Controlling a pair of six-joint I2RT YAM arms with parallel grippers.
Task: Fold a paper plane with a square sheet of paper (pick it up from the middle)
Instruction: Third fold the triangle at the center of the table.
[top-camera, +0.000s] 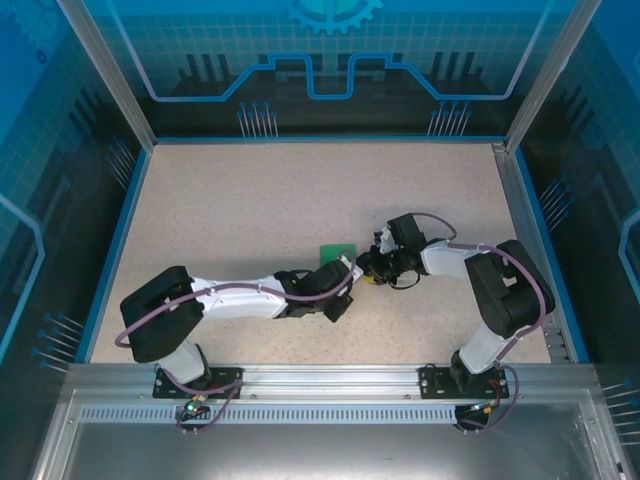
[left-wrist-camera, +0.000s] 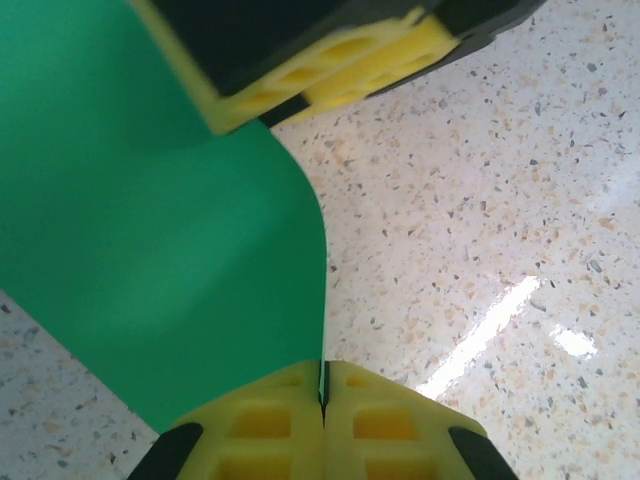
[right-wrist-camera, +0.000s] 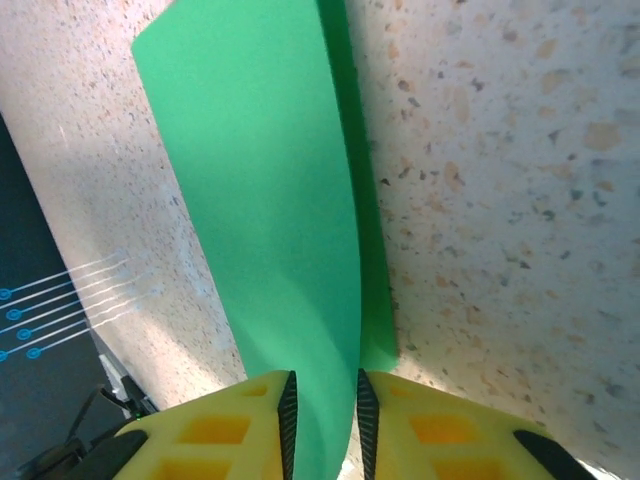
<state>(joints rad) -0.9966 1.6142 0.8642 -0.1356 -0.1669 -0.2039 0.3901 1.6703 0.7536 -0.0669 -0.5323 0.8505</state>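
Principal risk: the left gripper (left-wrist-camera: 322, 400) is pressed together on one thin edge of the square sheet of paper (right-wrist-camera: 250, 200), while the right gripper (right-wrist-camera: 322, 425) stands slightly apart. The sheet therefore depends on a single narrow pinch, and it could slip out, twist or crease off-line if either arm pulls. The green sheet lies bowed, apparently partly lifted, over the speckled table (top-camera: 250, 200) near its centre. From the left pads it fans toward 10 o'clock. In the right wrist view it runs toward 12 o'clock through the gap — whether either right pad touches it is unclear. From above, it shows at 11 o'clock of the meeting grippers.
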